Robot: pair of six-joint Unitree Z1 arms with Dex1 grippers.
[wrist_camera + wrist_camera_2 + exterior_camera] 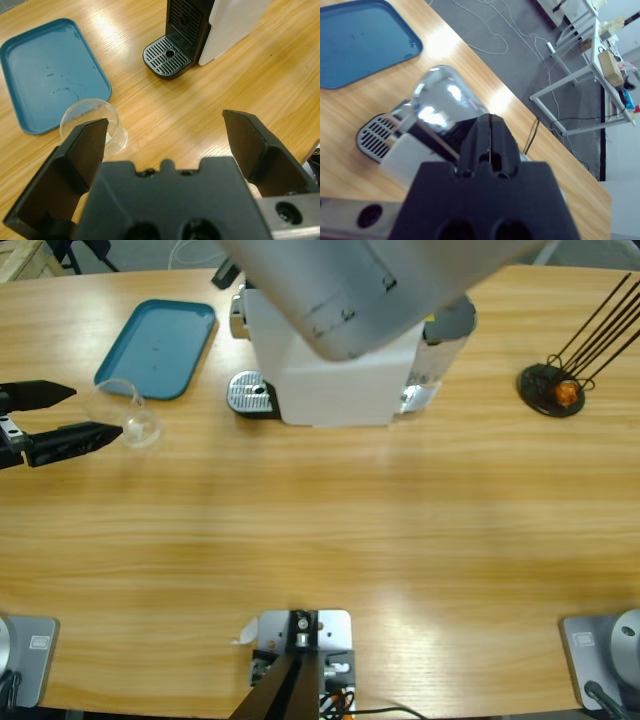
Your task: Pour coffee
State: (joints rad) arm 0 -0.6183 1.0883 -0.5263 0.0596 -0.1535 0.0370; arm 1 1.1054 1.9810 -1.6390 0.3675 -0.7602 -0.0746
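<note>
Beside the one white-and-black coffee machine [335, 380] sits my left gripper [85, 412], jaws spread wide, holding nothing. One small clear glass tumbler [94, 127] stands on the table below and beyond the left jaw's tip, just off the near corner of the one teal plastic tray [47, 75], which lies to the side of the machine's perforated drip grate [166, 55]. No coffee shows in the glass; it looks empty. My right gripper [490, 137] hangs over the machine's shiny chrome top [442, 102], jaws pressed together, gripping nothing. Farther off on the wooden table [320, 530], one black wire-rod stand [560, 380]. No brand, label or lettering readable anywhere.
</note>
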